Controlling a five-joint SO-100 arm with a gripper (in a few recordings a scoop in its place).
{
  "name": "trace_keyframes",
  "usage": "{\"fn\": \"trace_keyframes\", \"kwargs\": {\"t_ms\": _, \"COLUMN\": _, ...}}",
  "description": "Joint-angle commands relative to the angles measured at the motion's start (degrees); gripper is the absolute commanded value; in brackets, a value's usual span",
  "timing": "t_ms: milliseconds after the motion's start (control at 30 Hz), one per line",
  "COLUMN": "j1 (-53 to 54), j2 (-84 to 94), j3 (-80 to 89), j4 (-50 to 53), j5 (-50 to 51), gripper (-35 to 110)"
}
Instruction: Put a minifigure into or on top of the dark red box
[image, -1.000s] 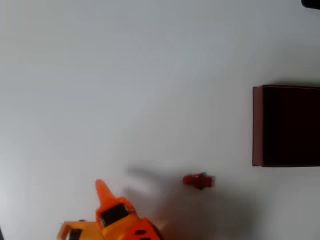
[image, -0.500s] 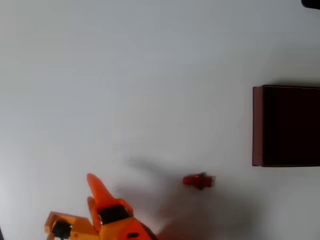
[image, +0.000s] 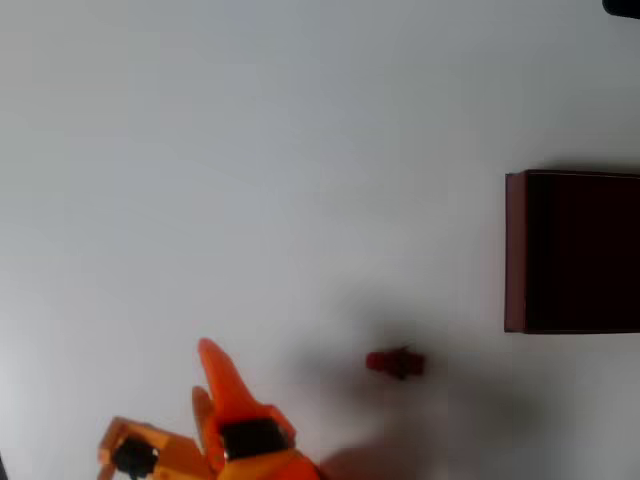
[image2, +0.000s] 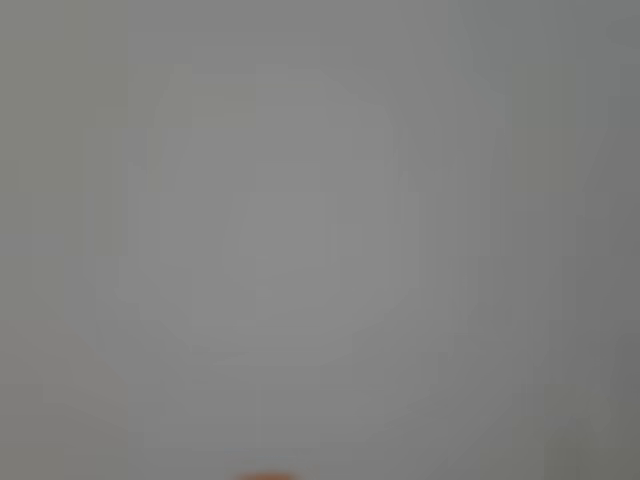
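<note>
In the overhead view the minifigure, tiny and red, lies on its side on the white table, low and right of centre, in a faint shadow. The dark red box stands at the right edge, cut off by the frame, its inside very dark. My orange gripper comes in from the bottom edge at the lower left and points up, well to the left of the minifigure and apart from it. Two pointed fingers show, and the gap between the fingers cannot be made out. The wrist view is a grey blur with an orange sliver at the bottom edge.
The white table spreads bare across the upper and left parts of the overhead view. A small dark object sits at the top right corner.
The gripper's tip has shifted slightly right and up, closer to the minifigure. The arm's shadow now falls over the minifigure. Minifigure and box have not moved.
</note>
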Motion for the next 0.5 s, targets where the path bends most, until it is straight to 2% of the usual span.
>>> {"fn": "trace_keyframes", "kwargs": {"t_ms": 0, "j1": 0.88, "j2": -11.6, "j3": -8.79, "j4": 0.97, "j5": -1.05, "gripper": 25}}
{"fn": "trace_keyframes", "kwargs": {"t_ms": 467, "j1": 9.67, "j2": -32.17, "j3": -29.71, "j4": 12.74, "j5": -2.81, "gripper": 27}}
